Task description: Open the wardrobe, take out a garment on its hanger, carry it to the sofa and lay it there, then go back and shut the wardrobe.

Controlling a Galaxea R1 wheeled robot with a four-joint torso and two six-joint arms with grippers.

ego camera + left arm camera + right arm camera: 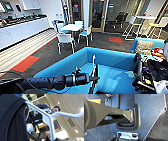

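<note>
Head view: the hanger (94, 65) is pinched upright by the left pincer (96, 79), directly over the blue sofa (110, 75) seat — the black garment (11, 119) hangs below; right pincer's state cannot be told.

The left arm (45, 82) is a matte black jointed tube of round segments, ending in a dark claw (93, 79)

The left tool (94, 79) hung over the large bright blue upholstered sofa (75, 62), the thin white hanger (94, 65) rising just above it. Beyond it stood white chairs (65, 40); to its right, a person (156, 72).
</note>
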